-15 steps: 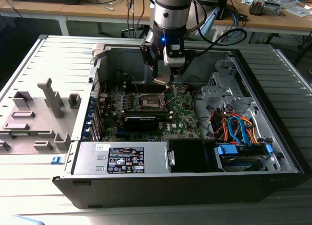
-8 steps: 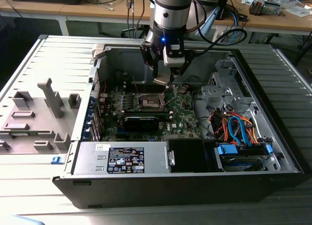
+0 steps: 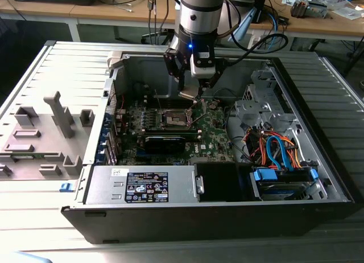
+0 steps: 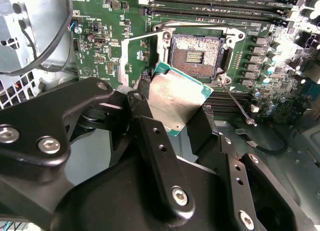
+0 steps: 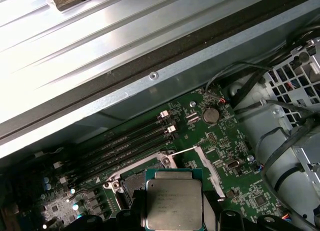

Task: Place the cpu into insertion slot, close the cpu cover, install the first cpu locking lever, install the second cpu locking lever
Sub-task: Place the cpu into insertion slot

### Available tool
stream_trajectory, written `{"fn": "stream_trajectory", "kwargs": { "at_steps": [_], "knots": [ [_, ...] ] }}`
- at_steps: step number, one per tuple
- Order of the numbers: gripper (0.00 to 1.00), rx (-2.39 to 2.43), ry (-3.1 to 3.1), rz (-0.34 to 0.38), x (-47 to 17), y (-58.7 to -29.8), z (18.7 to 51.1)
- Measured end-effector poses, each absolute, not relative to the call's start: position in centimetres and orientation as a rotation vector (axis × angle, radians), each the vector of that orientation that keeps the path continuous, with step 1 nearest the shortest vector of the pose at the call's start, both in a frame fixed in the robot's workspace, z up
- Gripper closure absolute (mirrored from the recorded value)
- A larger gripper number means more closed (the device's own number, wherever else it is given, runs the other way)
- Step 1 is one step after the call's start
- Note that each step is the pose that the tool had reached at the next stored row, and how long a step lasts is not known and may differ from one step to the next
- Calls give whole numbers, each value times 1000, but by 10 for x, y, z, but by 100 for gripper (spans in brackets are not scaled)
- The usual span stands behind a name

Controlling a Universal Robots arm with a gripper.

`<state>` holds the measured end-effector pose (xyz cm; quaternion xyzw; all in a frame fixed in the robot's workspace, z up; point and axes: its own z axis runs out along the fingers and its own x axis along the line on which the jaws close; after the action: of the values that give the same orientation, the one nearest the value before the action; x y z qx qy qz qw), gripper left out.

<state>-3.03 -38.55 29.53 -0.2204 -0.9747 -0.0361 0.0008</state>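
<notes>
My gripper point(image 3: 190, 91) hangs inside the open computer case, shut on the cpu point(image 4: 175, 93), a flat square chip with a silver top and green edge. In the second wrist view the chip sits tilted between the two black fingers point(image 4: 142, 93), a little above and to one side of the insertion slot point(image 4: 196, 51). That slot is bare, with its dark centre showing. The cpu cover point(image 4: 123, 61) is swung open beside the slot. A thin locking lever point(image 4: 235, 103) stands free on the slot's other side. In the first wrist view the cpu point(image 5: 174, 203) overlaps part of the insertion slot point(image 5: 131, 183).
Memory slots point(image 4: 215, 1) run along one side of the socket. A long black block point(image 3: 165, 142) lies on the board near the socket. A power supply point(image 3: 142, 186) and a drive cage with coloured cables point(image 3: 278, 152) line the case's near side. A grey moulded tray point(image 3: 40, 138) sits outside at the exterior view's left.
</notes>
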Motion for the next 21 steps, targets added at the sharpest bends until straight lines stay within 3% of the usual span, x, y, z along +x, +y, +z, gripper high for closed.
{"fn": "stream_trajectory", "kwargs": {
  "at_steps": [21],
  "knots": [
    [46, -719, -3055, -114, -30, -386, 295]
  ]
}}
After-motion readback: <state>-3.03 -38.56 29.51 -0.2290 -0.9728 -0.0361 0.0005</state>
